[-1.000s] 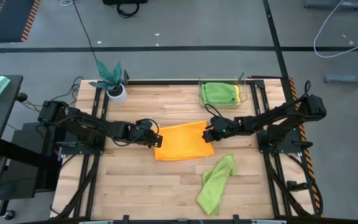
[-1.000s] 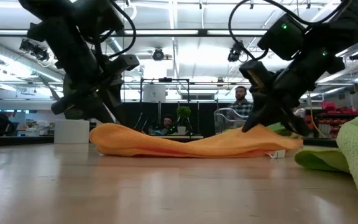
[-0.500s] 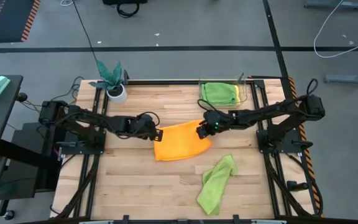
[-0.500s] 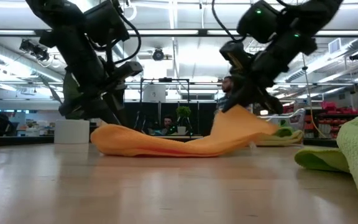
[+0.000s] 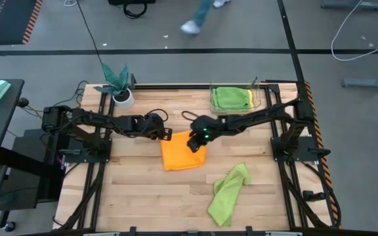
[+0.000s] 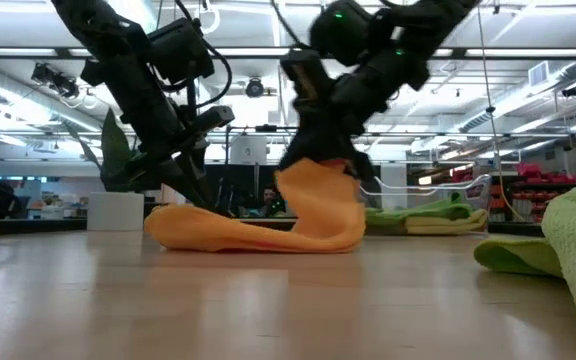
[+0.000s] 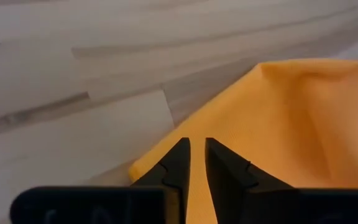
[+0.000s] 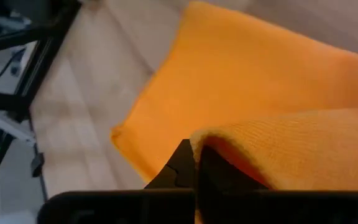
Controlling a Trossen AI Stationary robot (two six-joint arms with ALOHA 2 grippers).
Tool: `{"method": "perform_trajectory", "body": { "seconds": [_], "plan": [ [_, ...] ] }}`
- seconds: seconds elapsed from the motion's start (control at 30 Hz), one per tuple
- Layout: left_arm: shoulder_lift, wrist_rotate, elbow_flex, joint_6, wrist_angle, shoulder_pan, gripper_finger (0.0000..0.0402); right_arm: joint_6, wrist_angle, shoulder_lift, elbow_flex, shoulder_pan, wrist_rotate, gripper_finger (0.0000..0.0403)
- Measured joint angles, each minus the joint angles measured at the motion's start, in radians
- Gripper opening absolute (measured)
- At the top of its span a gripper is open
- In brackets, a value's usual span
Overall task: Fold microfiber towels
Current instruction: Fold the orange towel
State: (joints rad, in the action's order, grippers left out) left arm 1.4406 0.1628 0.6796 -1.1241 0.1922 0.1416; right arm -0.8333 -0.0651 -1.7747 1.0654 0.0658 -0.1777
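At the near edge of the counter, a crumpled lime green towel lies loose, cut off at the side of the low view so only one fuzzy bulge of it shows. Behind it, mid-counter, the orange towel is partly doubled over: its right-hand edge is lifted and curled above the rest, and the raised flap hides part of the cloth beneath it. The right claw has its fingers pressed together, pinching that lifted edge well above the counter surface. The left claw sits low at the towel's far left corner; its fingers stand narrowly apart with orange cloth showing in the slit between them, though whether they truly grip it is hard to make out. Farther back, a clear tray holds a folded green towel lying over a yellow towel, of which only a strip shows. At the far left corner stands a teal plant.
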Motion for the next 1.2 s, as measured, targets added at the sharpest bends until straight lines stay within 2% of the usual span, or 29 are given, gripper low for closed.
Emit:
{"method": "perform_trajectory", "body": {
  "seconds": [0.27, 0.5, 0.73, 0.87, 1.2],
  "plan": [
    [0.0, -0.001, 0.0, 0.042, 0.004, 0.061, 0.0038, 0.087, -0.096, -0.176, 0.267, -0.045, -0.055, 0.0],
    [-0.001, -0.06, 0.0, 0.064, -0.002, 0.119, 0.0022, 0.104, -0.18, -0.301, 0.403, -0.058, -0.083, 0.0],
    [-0.001, -0.064, 0.0, 0.065, 0.0, 0.126, 0.0009, 0.106, -0.202, -0.341, 0.477, -0.063, -0.065, 0.0],
    [-0.001, -0.065, 0.0, 0.062, -0.001, 0.126, 0.0014, 0.158, -0.221, -0.353, 0.495, -0.061, -0.043, 0.0],
    [-0.001, -0.063, 0.0, 0.034, 0.001, 0.123, 0.0006, 0.263, -0.196, -0.359, 0.5, -0.047, -0.098, 0.0]
  ]
}}
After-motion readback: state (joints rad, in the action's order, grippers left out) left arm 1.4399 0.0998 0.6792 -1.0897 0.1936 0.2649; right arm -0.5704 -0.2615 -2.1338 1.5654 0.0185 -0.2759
